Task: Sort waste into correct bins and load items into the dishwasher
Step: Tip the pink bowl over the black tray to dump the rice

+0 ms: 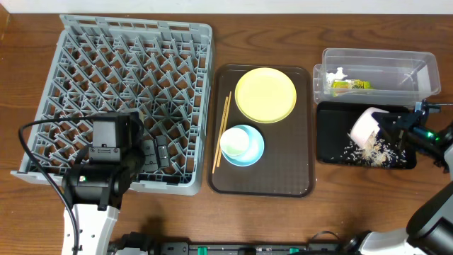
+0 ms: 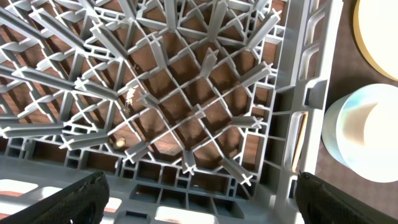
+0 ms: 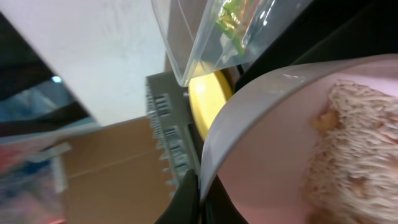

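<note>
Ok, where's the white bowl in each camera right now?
Overhead: white bowl at right, tilted over the black tray.
Left wrist: not in it.
Right wrist: fills the right side, food scraps inside.
Shared landmark: yellow plate, top right in left wrist, a yellow sliver near centre in right wrist.

wooden table [image 1: 283, 28], grey dish rack [image 1: 141, 25] left, brown serving tray [image 1: 283, 156] centre, clear tub [image 1: 375, 53] and black tray [image 1: 333, 134] right

A: Overhead cam stares straight down at the whole wooden table [image 1: 269, 28].
B: Left wrist sits close over the square grey plastic dish rack [image 2: 186, 124], shared with overhead. Right wrist's tilted, jammed against a round white bowl [image 3: 249, 143].
</note>
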Robot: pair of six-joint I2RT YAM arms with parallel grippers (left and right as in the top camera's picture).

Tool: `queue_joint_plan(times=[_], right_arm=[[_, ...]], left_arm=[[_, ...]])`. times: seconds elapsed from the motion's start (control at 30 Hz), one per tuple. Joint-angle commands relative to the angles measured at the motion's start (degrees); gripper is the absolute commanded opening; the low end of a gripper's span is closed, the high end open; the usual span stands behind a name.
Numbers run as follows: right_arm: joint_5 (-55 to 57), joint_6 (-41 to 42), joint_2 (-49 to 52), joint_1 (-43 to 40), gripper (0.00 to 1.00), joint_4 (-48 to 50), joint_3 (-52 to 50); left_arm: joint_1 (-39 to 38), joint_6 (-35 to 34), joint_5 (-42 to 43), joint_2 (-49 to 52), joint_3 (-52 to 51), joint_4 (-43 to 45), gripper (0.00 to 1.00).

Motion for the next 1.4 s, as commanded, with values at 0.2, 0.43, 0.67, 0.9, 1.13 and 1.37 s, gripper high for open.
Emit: queue_joint_plan(times=[0.2, 0.43, 0.67, 0.9, 1.13, 1.37], right_arm=[[-16.68, 4.48, 4.85, -0.52, 0.01, 3.32, -0.04], [-22.01, 6.32, 4.85, -0.83, 0.01, 5.81, -0.02], [-21.99, 6.8, 4.85, -3.41, 0.01, 5.79, -0.02], [-21.99, 6.78, 4.85, -8.9, 0.01, 5.92, -0.02], [-22.01, 6.75, 4.85, -5.84, 0.01, 5.77, -0.02], [-21.14, 5.88, 4.85, 1.38, 0.01, 5.75, -0.02]], left_arm=[[0.24, -0.13, -0.09, 0.07, 1.22, -0.2, 0.96], [0.24, -0.13, -0.07, 0.07, 1.22, -0.2, 0.96], [0.24, -0.13, -0.07, 0.07, 1.22, -0.2, 0.96], [0.24, -0.11, -0.07, 0.07, 1.22, -0.2, 0.96], [0.24, -0.13, -0.07, 0.07, 1.22, -0.2, 0.96], [0.24, -0.13, -0.07, 0.07, 1.22, -0.17, 0.96]])
